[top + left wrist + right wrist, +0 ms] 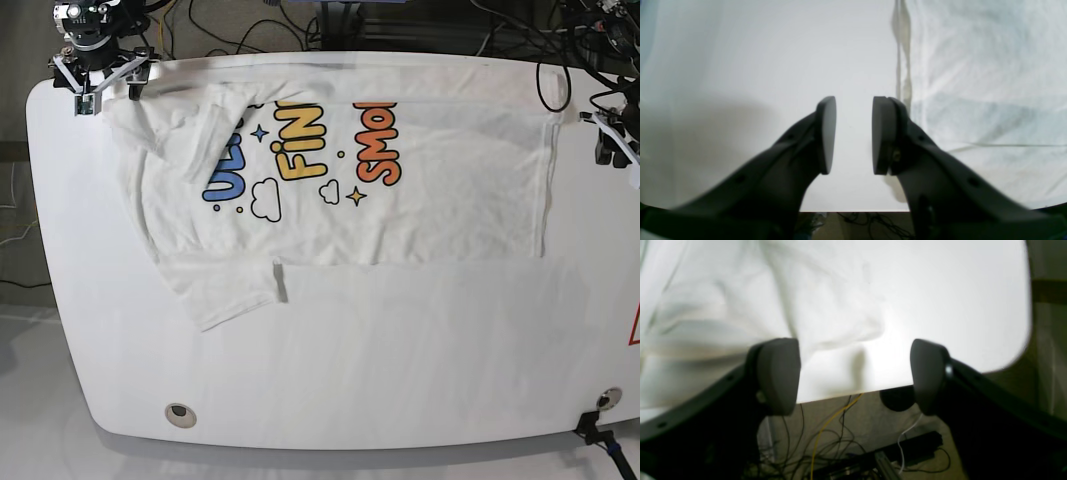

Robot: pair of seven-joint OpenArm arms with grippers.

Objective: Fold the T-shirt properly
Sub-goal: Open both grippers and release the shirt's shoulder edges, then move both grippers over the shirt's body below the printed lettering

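T-shirt (340, 190) lies across the upper half of the white table (330, 380), print side up, long axis left to right. Looks like one lengthwise fold is in: the far half is doubled over, so the blue, yellow and orange lettering is cut off along the top edge. A sleeve (225, 295) pokes out lower left; cloth near the upper left corner is bunched and wrinkled.

Judging by that, roughly a first fold is done. Sleeve tuck, second lengthwise fold and crosswise folds remain.

Right gripper (853, 373) sits at the upper left table corner, jaws wide, nothing between them, cloth edge just beside one pad. Left gripper (853, 133) is at the right edge by the hem, jaws narrow, gripping nothing.
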